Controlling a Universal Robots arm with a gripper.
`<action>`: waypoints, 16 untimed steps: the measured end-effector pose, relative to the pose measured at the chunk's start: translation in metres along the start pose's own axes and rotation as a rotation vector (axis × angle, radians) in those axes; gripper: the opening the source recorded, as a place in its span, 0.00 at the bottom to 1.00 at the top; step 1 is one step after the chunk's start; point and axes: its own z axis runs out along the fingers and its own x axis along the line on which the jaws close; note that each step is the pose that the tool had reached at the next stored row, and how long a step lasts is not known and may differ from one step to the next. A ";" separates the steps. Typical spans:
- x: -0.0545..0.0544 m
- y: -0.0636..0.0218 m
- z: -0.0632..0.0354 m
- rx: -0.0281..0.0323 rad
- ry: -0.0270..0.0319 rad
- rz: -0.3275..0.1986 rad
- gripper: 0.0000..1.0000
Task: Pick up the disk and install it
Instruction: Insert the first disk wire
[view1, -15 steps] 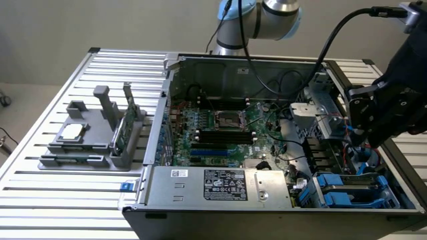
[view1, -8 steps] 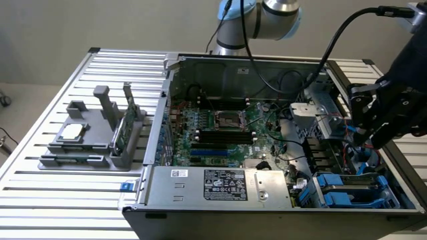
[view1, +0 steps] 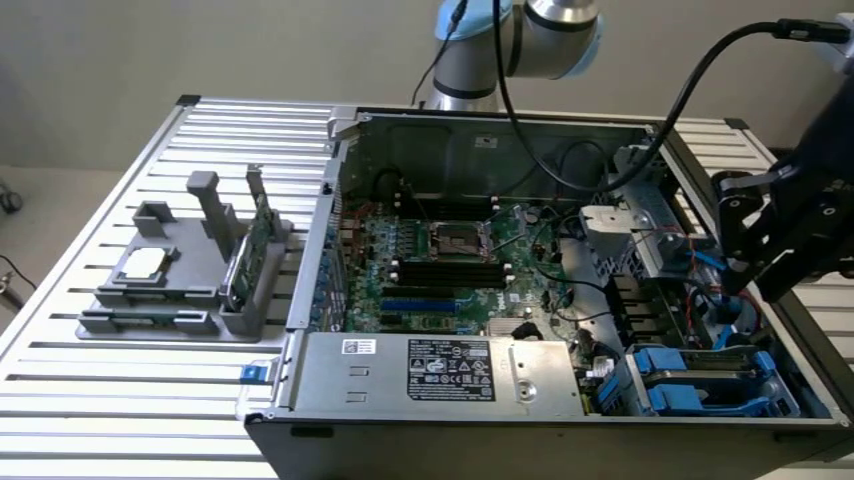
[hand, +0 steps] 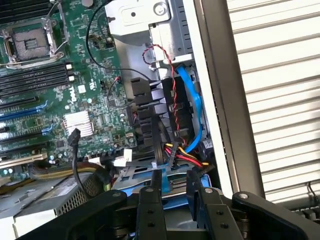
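Gripper (hand: 172, 189), jaws apart, hovers over what seems the disk (view1: 701, 365); a square, centred approach matters.

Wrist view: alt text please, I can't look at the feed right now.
The end effector, fingers apart and empty, hangs over the blue-railed disk seated in the computer case. A blue data cable and red, yellow and black wires lie close by, with the green motherboard beyond.
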 end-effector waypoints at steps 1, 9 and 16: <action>0.000 -0.0002 0.0014 0.0002 -0.0004 0.009 0.34; -0.005 -0.0006 0.0110 0.0018 -0.0032 0.065 0.34; -0.018 0.0009 0.0136 0.0021 -0.0037 0.075 0.34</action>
